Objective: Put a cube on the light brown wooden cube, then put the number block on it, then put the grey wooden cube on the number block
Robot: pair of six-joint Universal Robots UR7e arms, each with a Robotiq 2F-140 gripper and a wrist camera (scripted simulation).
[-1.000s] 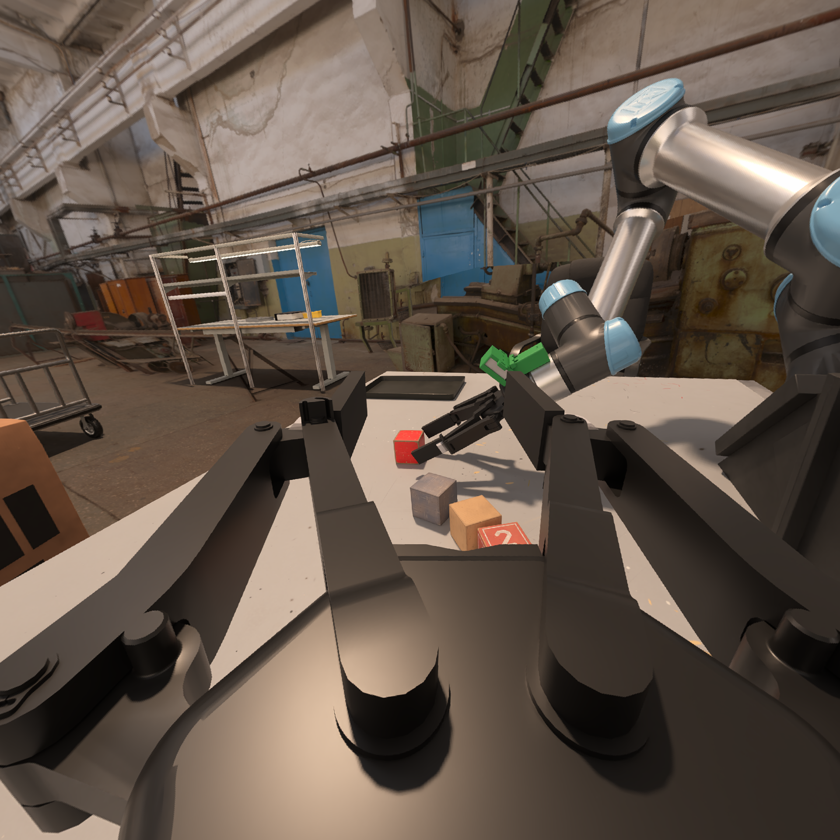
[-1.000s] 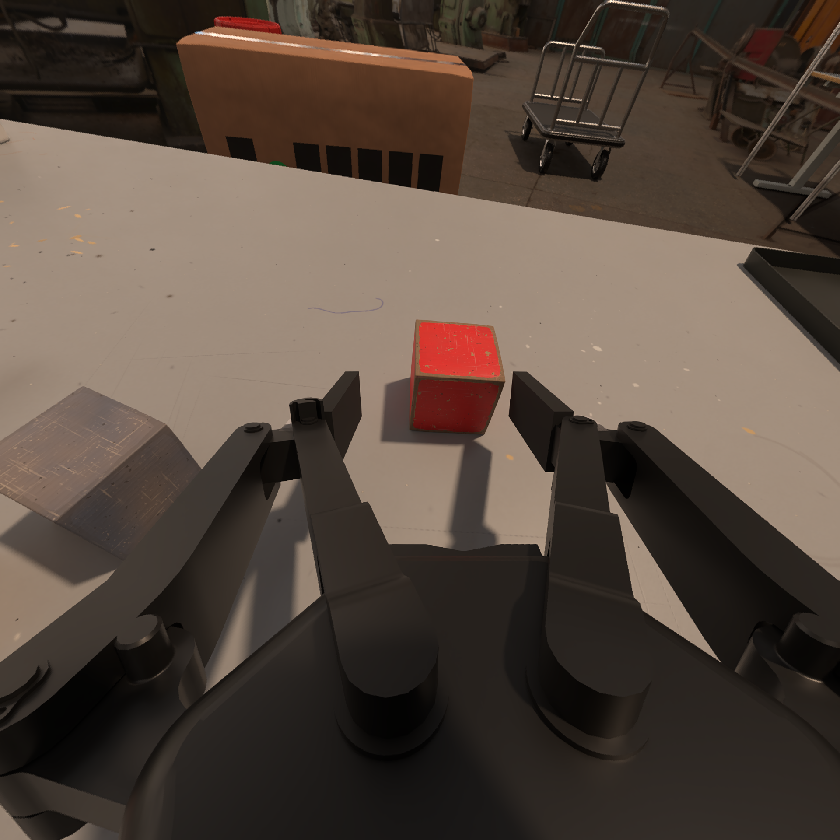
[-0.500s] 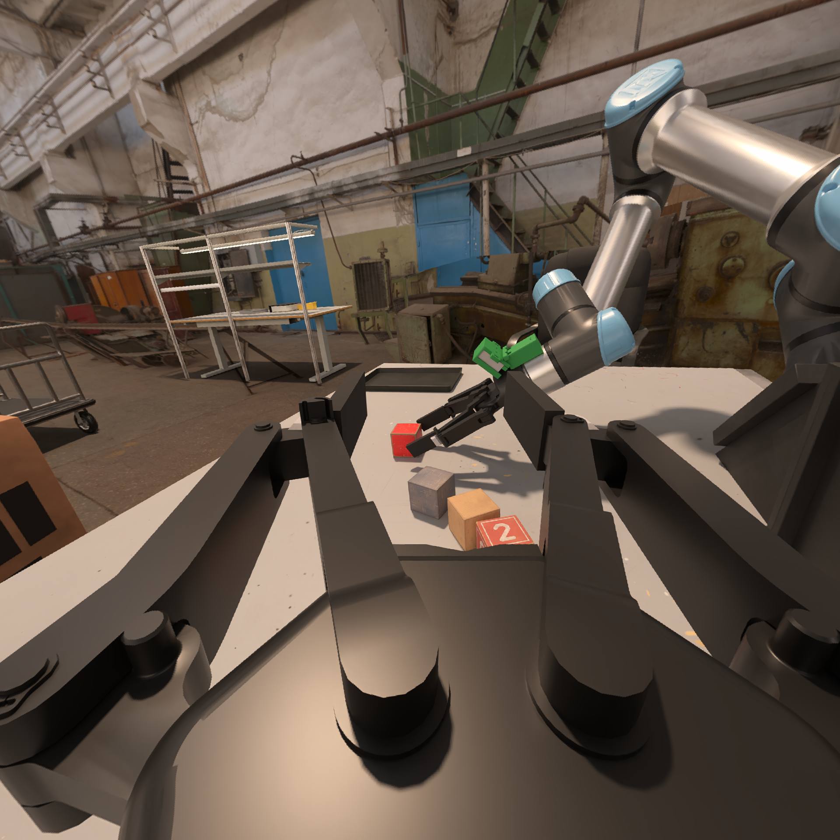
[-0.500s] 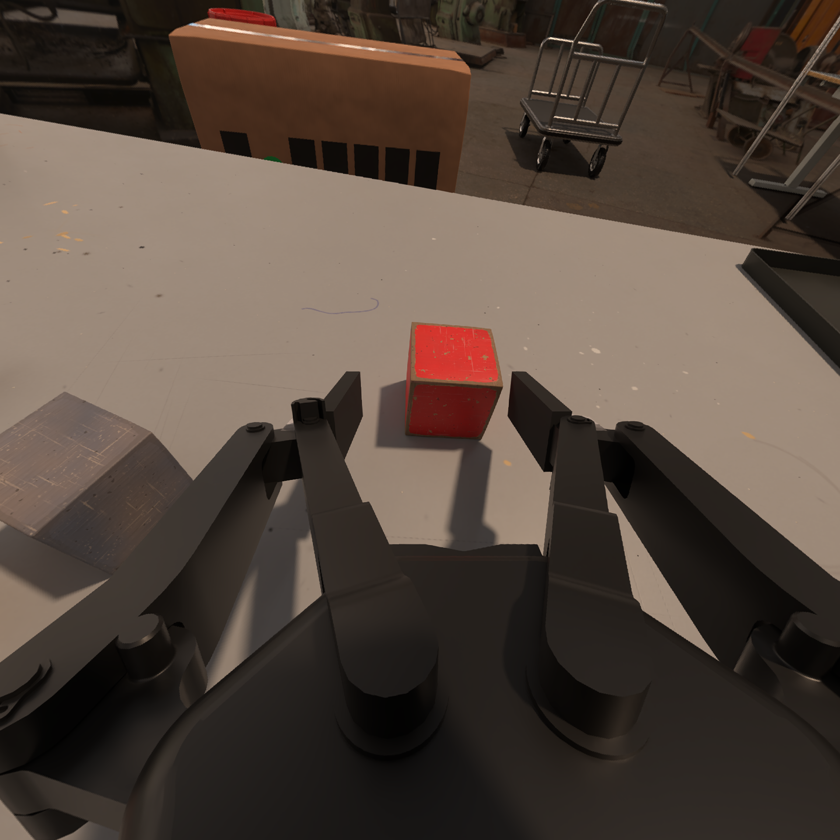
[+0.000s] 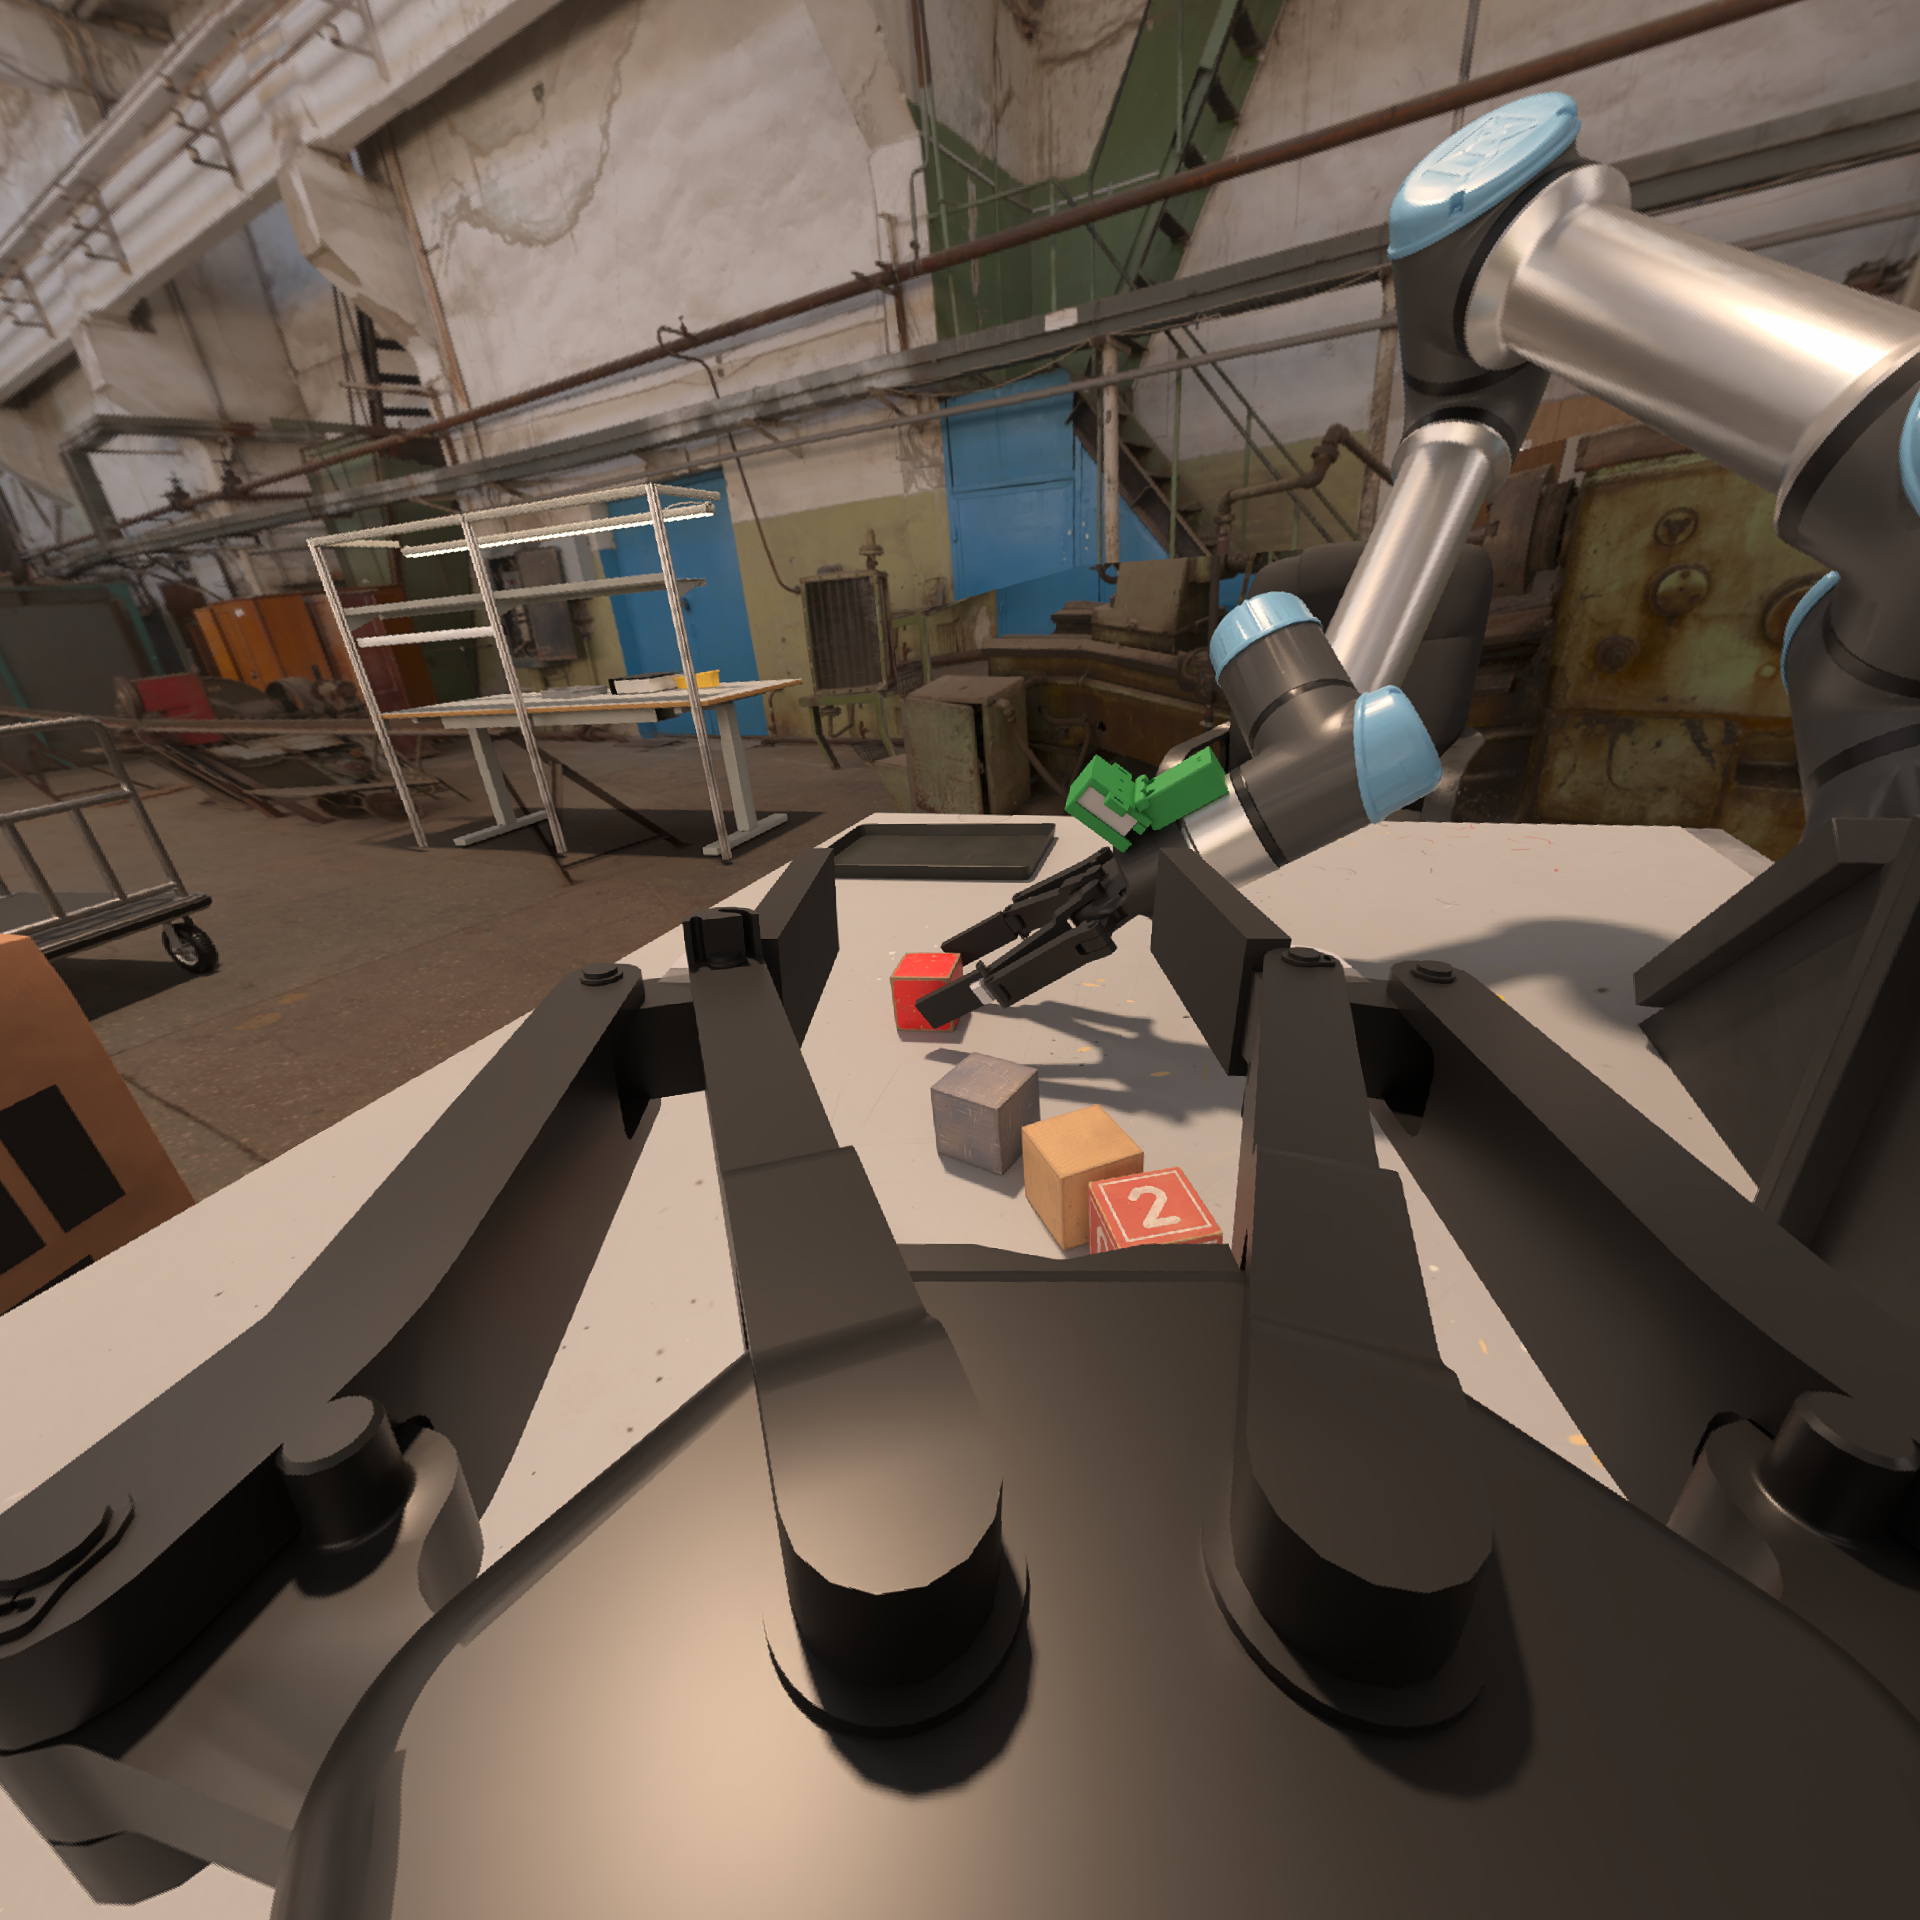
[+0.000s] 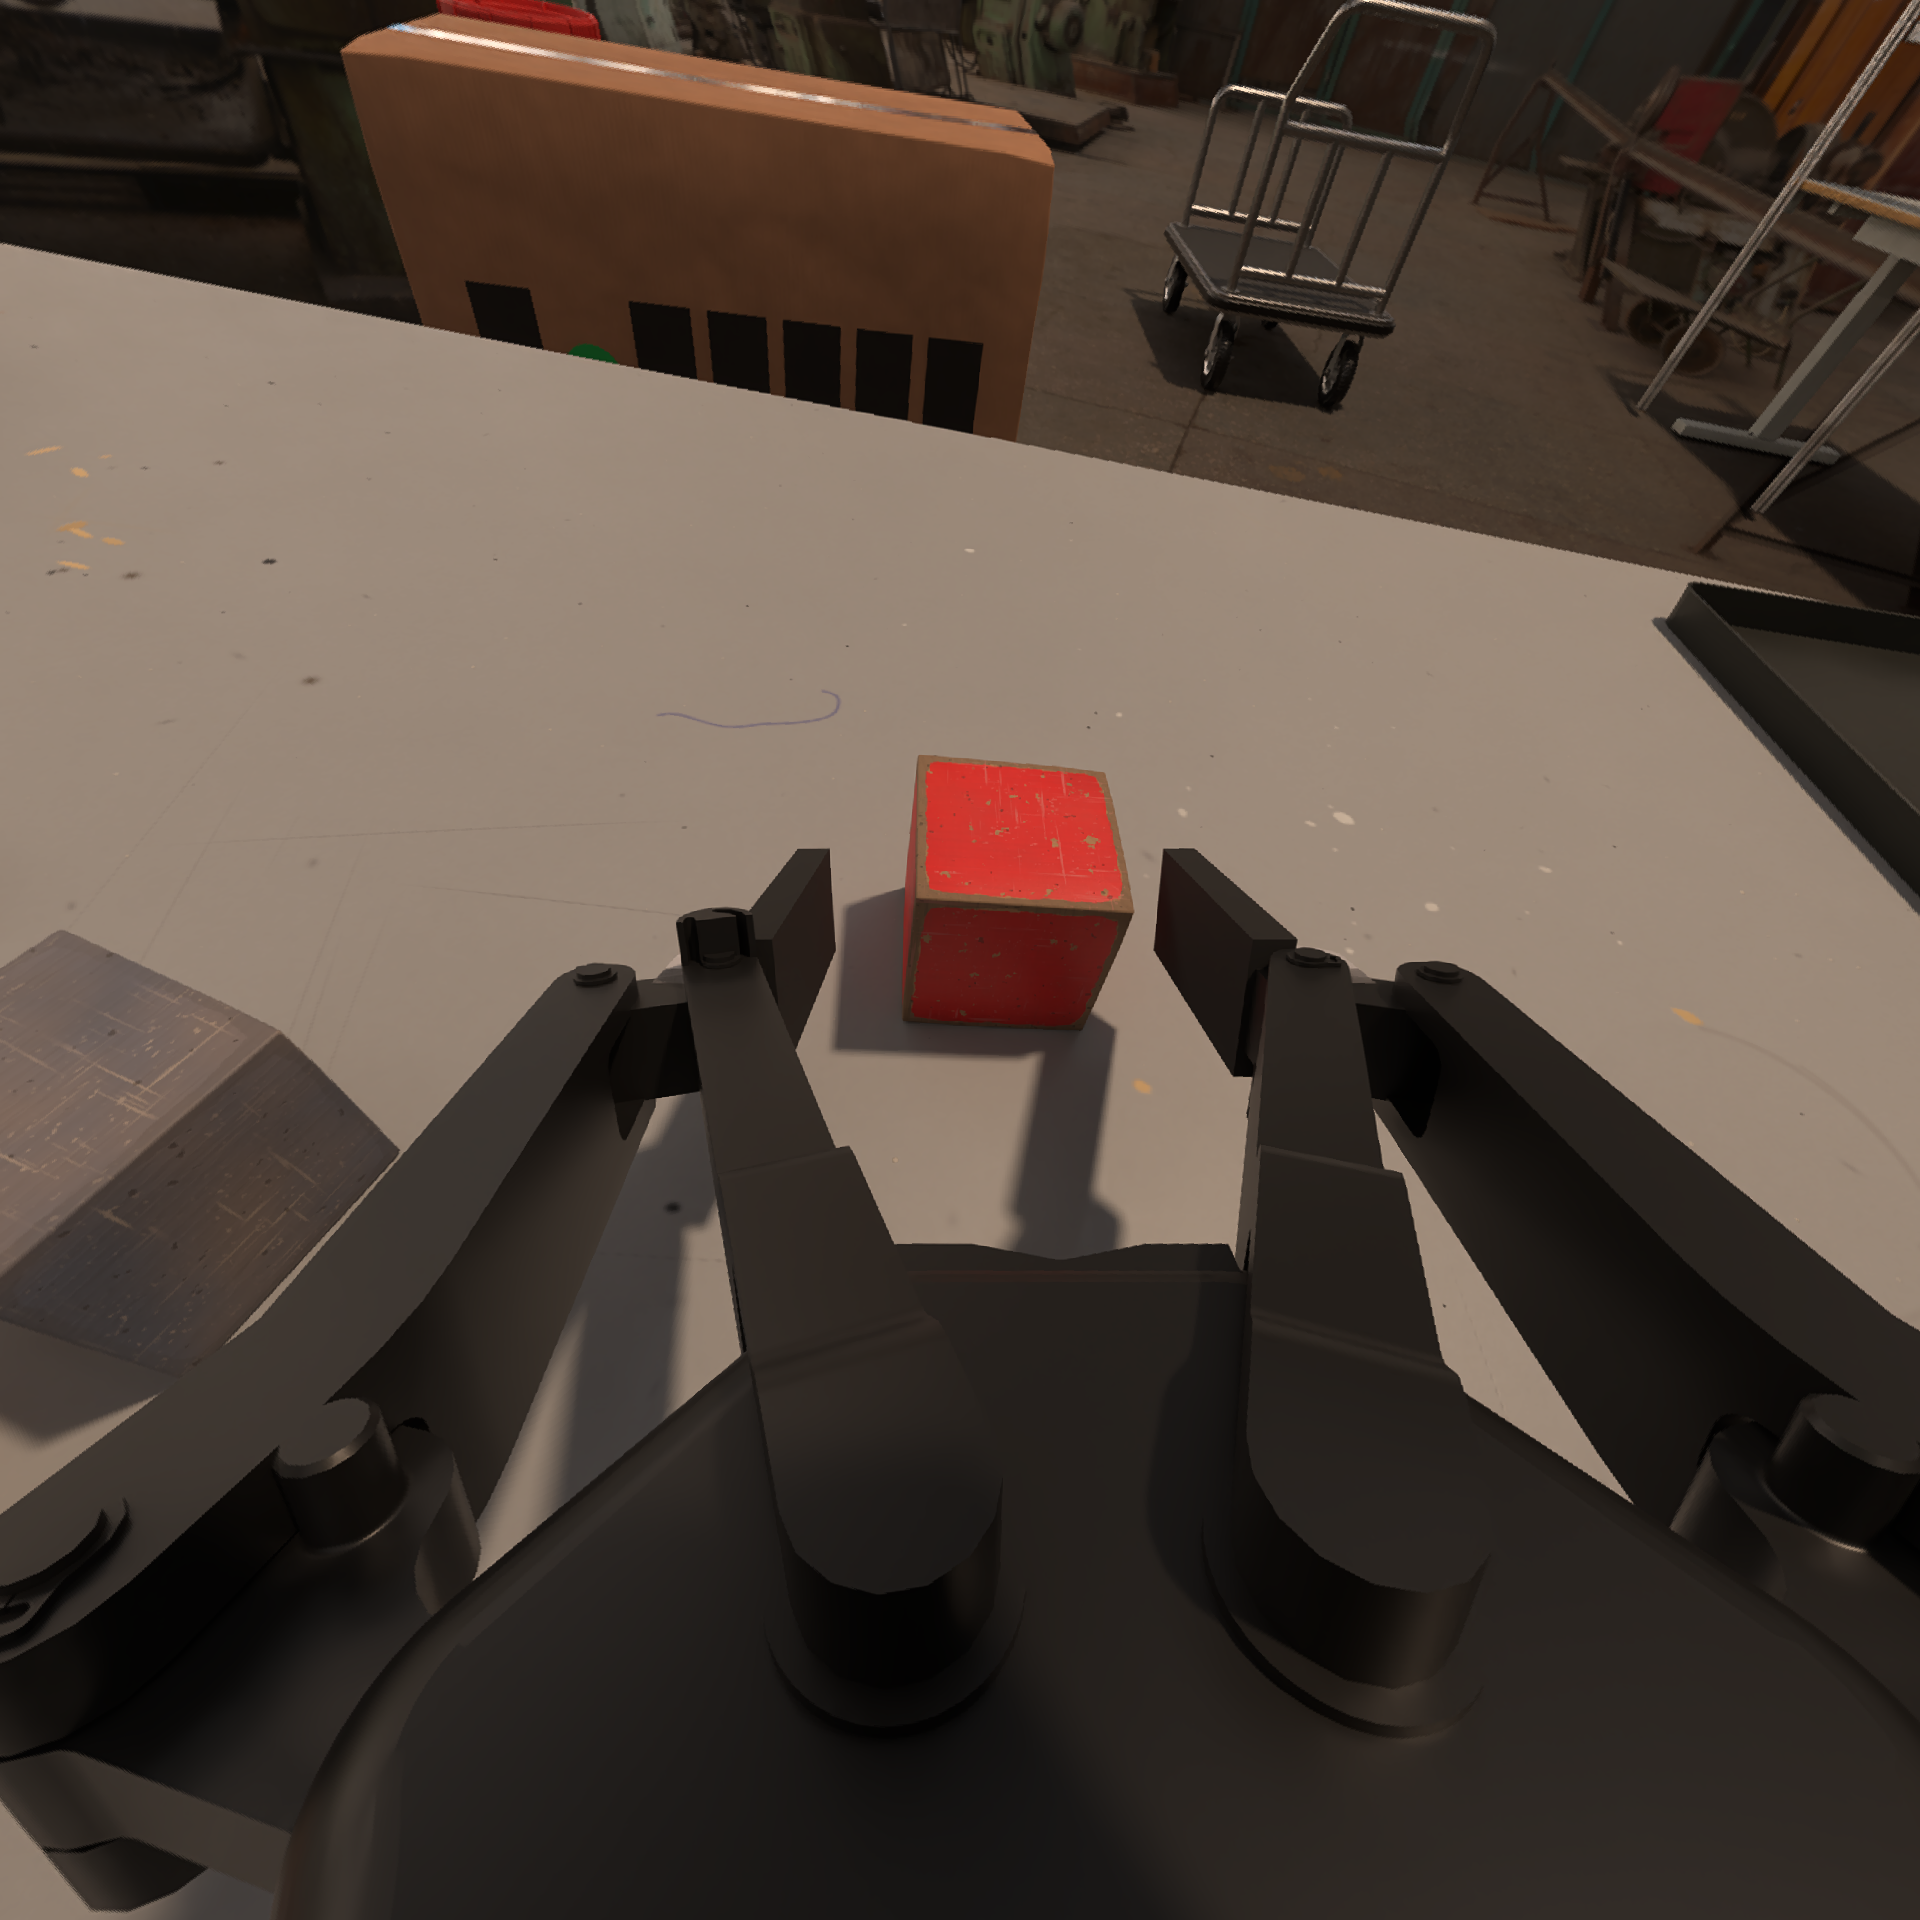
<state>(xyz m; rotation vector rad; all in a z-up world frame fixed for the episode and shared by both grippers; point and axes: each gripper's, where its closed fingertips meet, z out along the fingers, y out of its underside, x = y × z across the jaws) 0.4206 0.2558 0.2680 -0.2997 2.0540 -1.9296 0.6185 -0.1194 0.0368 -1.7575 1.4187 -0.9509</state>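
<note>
A red cube (image 6: 1013,894) stands on the grey table (image 6: 416,644). My right gripper (image 6: 997,914) is open, its fingers on either side of the cube and apart from it. The cube (image 5: 923,989) and that gripper (image 5: 961,982) also show far off in the left wrist view. There a grey wooden cube (image 5: 982,1110), a light brown wooden cube (image 5: 1081,1169) and a red number block (image 5: 1153,1210) stand in a row. The grey cube (image 6: 145,1153) sits left of the right gripper. My left gripper (image 5: 997,945) is open and empty, high above the near table.
A black tray (image 5: 945,850) lies at the table's far end and shows in the right wrist view (image 6: 1808,686) at the right. A brown cardboard box (image 6: 707,218) and a metal cart (image 6: 1288,260) stand on the floor beyond the table edge. The right arm's base (image 5: 1787,1039) stands at right.
My right gripper has moved forward and lower, so the red cube now lies between its fingertips. My left gripper has barely shifted.
</note>
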